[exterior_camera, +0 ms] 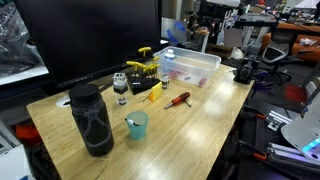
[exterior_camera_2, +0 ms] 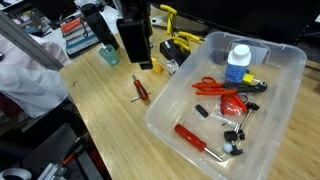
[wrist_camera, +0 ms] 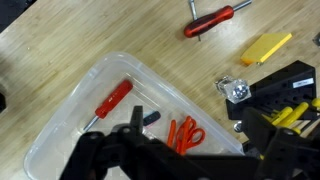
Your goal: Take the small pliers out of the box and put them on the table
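The small pliers point(wrist_camera: 183, 133) have red handles and lie inside the clear plastic box point(wrist_camera: 60, 125); they also show in an exterior view point(exterior_camera_2: 212, 87). The box stands on the light wood table point(wrist_camera: 120, 25), seen in both exterior views point(exterior_camera: 205, 60) point(exterior_camera_2: 160, 128). My gripper point(wrist_camera: 200, 140) is open and empty. It hangs above the box with the pliers showing between its dark fingers, apart from them. In an exterior view it is the black block point(exterior_camera_2: 135, 38) above the table beside the box.
The box also holds a red screwdriver point(wrist_camera: 108, 102), a white-capped blue bottle point(exterior_camera_2: 238, 62) and small parts. On the table lie another red screwdriver point(wrist_camera: 210, 20), a yellow block point(wrist_camera: 265, 48), yellow-handled tools on a black stand point(wrist_camera: 285, 100), a teal cup point(exterior_camera: 136, 124) and a black cylindrical container point(exterior_camera: 91, 120).
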Available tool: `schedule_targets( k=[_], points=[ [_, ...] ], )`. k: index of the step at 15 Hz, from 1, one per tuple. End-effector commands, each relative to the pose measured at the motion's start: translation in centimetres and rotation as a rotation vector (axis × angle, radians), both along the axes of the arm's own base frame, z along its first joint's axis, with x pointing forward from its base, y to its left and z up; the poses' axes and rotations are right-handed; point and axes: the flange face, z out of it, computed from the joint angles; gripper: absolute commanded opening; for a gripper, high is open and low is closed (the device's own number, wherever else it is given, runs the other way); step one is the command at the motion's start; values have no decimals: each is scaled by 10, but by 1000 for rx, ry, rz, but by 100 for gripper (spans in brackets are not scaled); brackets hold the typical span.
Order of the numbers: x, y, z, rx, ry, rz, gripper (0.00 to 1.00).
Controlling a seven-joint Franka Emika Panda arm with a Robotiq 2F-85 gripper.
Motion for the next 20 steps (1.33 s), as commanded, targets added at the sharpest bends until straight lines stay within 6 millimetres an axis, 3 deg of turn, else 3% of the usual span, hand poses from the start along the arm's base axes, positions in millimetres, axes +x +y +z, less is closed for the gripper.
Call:
schedule_targets(
  k=[1, 7, 9, 10, 12, 16, 20],
  points=[
    [13, -13, -11, -2, -41, -137, 100],
    [40, -69, -68, 31, -125, -492, 100],
    [48, -78, -89, 30, -143, -601, 100],
    [38, -74, -84, 17, -119, -518, 100],
    [40, -75, -95, 11, -110, -527, 100],
    [42, -76, -86, 26, -129, -567, 100],
    [59, -96, -121, 34, -168, -821, 100]
  ],
)
